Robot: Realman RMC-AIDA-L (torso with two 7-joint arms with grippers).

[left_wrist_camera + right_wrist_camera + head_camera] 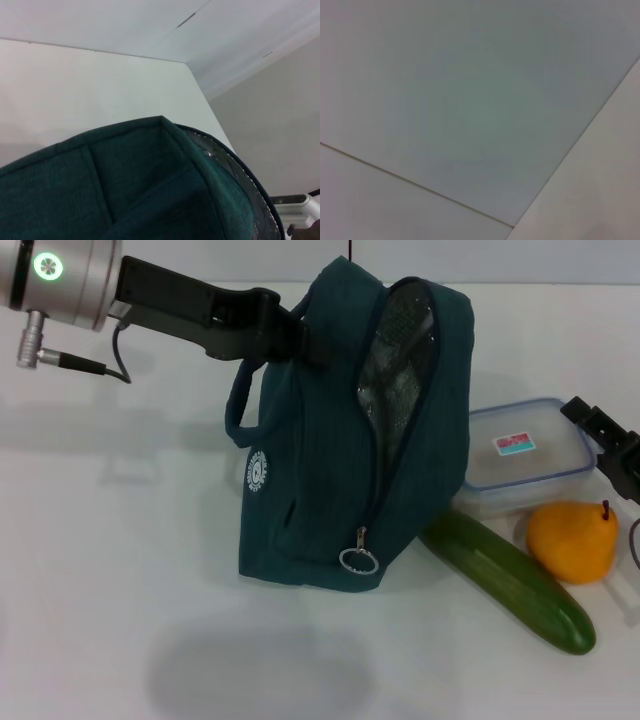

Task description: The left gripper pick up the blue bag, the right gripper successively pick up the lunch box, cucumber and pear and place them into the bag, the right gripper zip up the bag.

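A white table [120, 570] met pale walls. One bag [340, 440] stood mid-table, its top gripped by the left gripper [300, 335]; one box [525, 455], cucumber [510, 580] and pear [572, 540] lay right. Right gripper [610, 445]: jaws unclear.

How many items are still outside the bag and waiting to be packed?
3. The lunch box lies beside the blue bag; the cucumber lies in front of it, touching the bag's base; the pear sits beside the cucumber.
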